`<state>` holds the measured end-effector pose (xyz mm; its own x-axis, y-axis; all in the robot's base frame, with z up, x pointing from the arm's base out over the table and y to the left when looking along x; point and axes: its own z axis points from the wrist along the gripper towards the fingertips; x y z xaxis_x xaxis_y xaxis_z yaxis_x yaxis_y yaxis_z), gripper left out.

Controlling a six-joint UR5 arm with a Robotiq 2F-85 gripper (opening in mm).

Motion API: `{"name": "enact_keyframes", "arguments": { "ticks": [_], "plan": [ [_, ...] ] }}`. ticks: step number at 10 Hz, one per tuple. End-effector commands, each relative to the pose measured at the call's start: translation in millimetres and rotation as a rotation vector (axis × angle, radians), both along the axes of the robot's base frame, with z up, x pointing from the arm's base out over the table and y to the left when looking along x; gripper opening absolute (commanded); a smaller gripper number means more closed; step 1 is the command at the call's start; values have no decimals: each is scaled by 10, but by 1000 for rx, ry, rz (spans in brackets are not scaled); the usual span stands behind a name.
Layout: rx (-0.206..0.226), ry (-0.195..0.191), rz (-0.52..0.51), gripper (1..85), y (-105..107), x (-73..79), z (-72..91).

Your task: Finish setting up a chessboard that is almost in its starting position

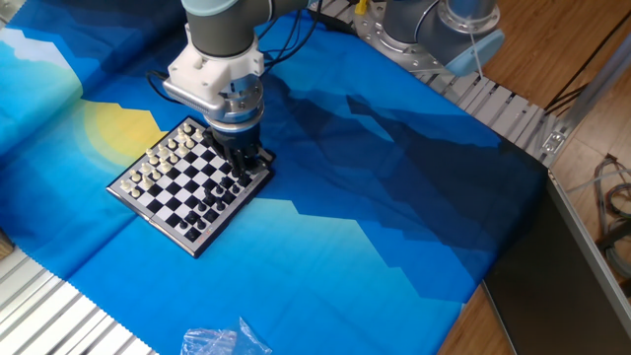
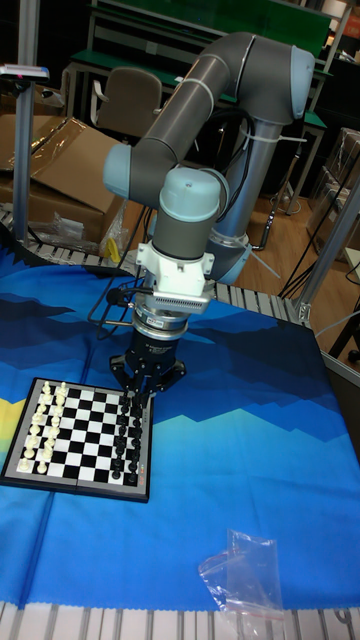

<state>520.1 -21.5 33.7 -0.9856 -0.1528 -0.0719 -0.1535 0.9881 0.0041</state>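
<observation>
In the fixed view the chessboard [image 1: 190, 184] lies flat on the blue cloth [image 1: 375, 217] as a diamond, one corner aimed at the camera; being square, it has no long axis. The pincer [image 1: 248, 159] stands over the board's right-hand corner, among the black pieces [image 1: 217, 202]. Its fingertips blend into them, so its state cannot be told.

In the tall fixed view the chessboard [image 2: 84, 438] spreads leftward from the pincer [image 2: 136, 401]. White pieces [image 2: 42, 432] line the left edge. A plastic bag [image 2: 246, 581] lies well below it.
</observation>
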Motion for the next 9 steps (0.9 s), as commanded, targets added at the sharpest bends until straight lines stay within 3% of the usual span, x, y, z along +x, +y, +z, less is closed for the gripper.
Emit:
{"name": "enact_keyframes", "arguments": {
  "ticks": [1, 9],
  "plan": [
    [11, -3, -6, 203, 14, 7, 15],
    [6, -6, -4, 207, -5, 5, 33]
  ]
}}
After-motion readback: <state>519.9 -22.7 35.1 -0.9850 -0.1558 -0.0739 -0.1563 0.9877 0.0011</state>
